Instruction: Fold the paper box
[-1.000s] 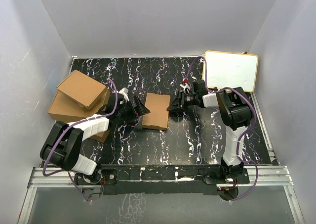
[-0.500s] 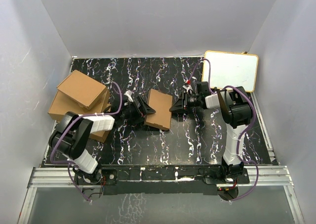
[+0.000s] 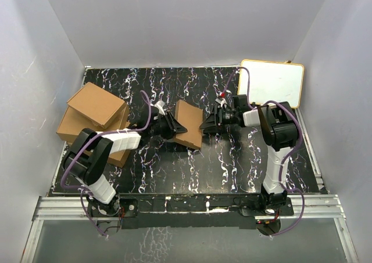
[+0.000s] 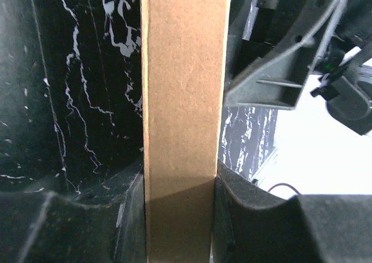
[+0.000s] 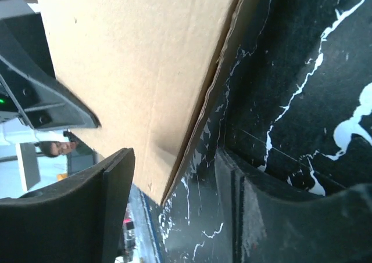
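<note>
The paper box (image 3: 189,125), a flat brown cardboard mailer, is tilted up off the black marbled table between the two arms. My left gripper (image 3: 174,125) is shut on its left side: in the left wrist view the box wall (image 4: 183,94) fills the gap between both pads, gripper (image 4: 180,216). My right gripper (image 3: 206,123) stands open at the box's right edge. In the right wrist view the box (image 5: 128,65) hangs in front of the spread fingers, gripper (image 5: 174,199), with a gap only on the right side. The box's lid and flaps are not distinguishable.
A pile of ready-made brown boxes (image 3: 94,116) sits at the table's left edge, close to the left arm. A white board with a yellow rim (image 3: 272,82) lies at the back right. Grey walls close the table on three sides.
The left gripper has closed onto the box's left side and the right gripper has opened. The box has shifted slightly right and tipped up on edge.
</note>
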You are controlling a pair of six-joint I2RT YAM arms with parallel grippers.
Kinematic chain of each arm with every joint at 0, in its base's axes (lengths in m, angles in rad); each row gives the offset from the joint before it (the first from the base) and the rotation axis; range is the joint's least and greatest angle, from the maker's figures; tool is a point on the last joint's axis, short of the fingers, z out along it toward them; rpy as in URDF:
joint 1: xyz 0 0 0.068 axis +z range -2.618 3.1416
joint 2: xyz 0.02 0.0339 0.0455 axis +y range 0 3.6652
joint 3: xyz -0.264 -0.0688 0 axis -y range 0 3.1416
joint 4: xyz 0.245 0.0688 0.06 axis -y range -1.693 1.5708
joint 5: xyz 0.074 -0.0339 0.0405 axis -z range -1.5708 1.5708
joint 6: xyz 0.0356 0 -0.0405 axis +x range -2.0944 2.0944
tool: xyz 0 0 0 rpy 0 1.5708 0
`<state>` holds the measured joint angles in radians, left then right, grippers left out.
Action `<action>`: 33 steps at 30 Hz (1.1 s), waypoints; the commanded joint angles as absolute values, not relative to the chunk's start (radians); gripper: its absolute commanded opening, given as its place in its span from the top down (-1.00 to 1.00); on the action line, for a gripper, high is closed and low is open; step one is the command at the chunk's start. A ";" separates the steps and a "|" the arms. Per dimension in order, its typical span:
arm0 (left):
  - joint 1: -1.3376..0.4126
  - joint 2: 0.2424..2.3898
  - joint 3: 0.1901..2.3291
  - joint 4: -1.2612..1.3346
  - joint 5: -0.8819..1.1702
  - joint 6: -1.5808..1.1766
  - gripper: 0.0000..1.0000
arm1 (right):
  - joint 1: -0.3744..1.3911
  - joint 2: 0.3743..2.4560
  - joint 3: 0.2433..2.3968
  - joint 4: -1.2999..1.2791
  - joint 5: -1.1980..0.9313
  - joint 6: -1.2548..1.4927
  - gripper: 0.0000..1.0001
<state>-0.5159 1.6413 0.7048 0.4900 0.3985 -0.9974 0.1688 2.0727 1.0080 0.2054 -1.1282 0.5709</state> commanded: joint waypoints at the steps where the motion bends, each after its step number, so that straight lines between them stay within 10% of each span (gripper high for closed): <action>1: -0.518 1.574 0.785 0.318 0.338 -0.871 0.75 | 0.119 2.001 1.049 0.129 -1.114 0.434 -0.35; 21: -0.781 1.868 1.584 -1.005 -0.668 -0.300 0.88 | -0.184 1.587 0.960 -0.152 -1.145 0.047 -0.55; 33: -0.913 1.952 1.627 -0.936 -0.555 -0.336 -0.94 | -0.221 1.597 0.961 -0.171 -1.174 0.027 -0.56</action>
<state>-0.8970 1.9793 1.6245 -0.9245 -0.6067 -0.3183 -0.2123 1.5990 0.9516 -0.1837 -1.1370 0.0711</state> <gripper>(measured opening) 0.913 0.779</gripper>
